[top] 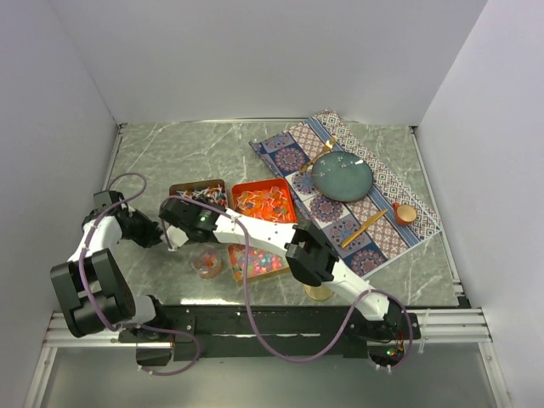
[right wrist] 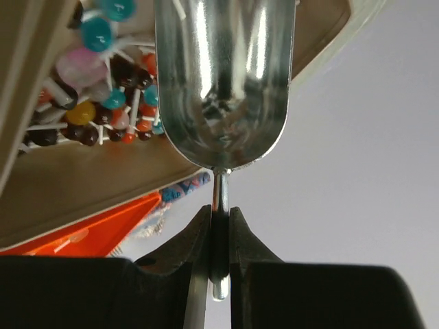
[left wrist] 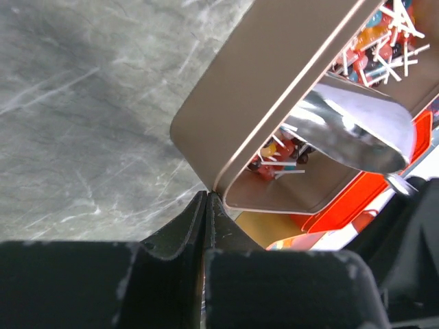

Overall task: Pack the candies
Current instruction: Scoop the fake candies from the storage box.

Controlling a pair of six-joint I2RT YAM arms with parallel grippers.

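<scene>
Starting at the left: the left claw (left wrist: 208, 199) is squeezed tight on the corner rim of the brown tin (left wrist: 274, 62); my guess is it's pinning the tin so it won't skate across the counter (left wrist: 82, 103) when the scoop digs in; the tin might be tipped up a bit, can't say for sure. Inside it sit the stick candies (right wrist: 103, 75), a jumble of teal, yellow, pink and dark balls on white sticks, bunched toward one side. Right by them is the metal scoop (right wrist: 223, 82); its bowl looks empty. The right claw (right wrist: 219, 214) is clamped narrow on the thin handle, with the arm reaching all the way across from the right, which is why it blocks a chunk of the overhead view.

Next over is the orange tin (top: 286, 187) with the orange-red pieces (top: 262, 202); nearer, a tin of bead candies (top: 257, 262), with a small round pot (top: 206, 264) of sweets just left of it; the gold lid (top: 319, 294) sits at the near edge to the right, off and out of the way. It's the scooping step, I reckon; it'll want a shallow push under the sticks or they'll roll off the lip.
</scene>
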